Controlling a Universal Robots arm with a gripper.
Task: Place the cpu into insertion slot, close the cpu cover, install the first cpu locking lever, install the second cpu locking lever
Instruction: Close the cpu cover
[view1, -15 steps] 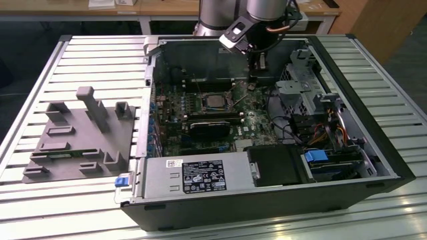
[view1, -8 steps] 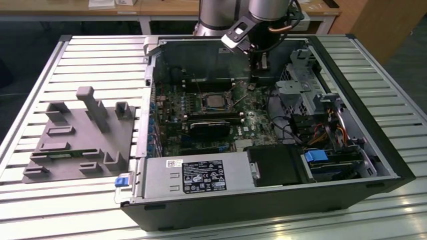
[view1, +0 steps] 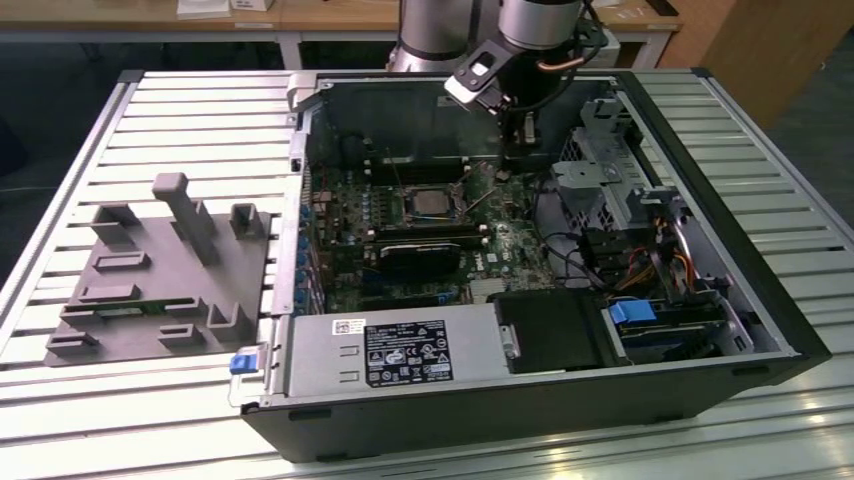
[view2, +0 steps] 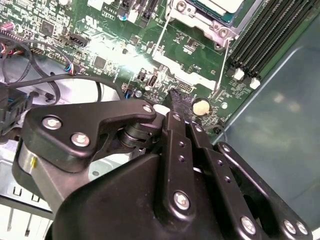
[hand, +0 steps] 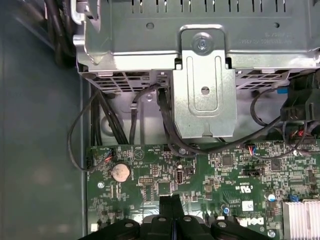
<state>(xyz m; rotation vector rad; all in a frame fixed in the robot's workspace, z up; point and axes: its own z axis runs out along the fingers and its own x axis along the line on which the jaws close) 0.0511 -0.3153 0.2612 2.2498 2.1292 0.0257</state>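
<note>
The cpu (view1: 430, 200) lies with its silver-grey top up in the insertion slot (view1: 406, 203) on the green motherboard. In the second wrist view the cpu (view2: 222, 4) sits inside a metal-edged frame (view2: 200, 22). Two thin wire locking levers (view2: 161, 47) (view2: 223, 62) stick out from the frame over the board. I cannot tell whether the cpu cover lies over the chip. My gripper (view1: 525, 125) hangs above the board, beyond the socket toward the exterior view's right. Its black fingertips (hand: 168, 202) are pressed together with nothing between them, beside a coin cell (view2: 201, 105).
The open computer case (view1: 787, 330) lies on a slatted table. A grey power supply (view1: 387, 350) fills its near side and a black heatsink block (view1: 420, 255) sits near the socket. Memory slots (view2: 265, 35), a metal drive cage (hand: 205, 95) and loose cables (hand: 80, 135) are close by. A grey fixture (view1: 160, 270) stands left.
</note>
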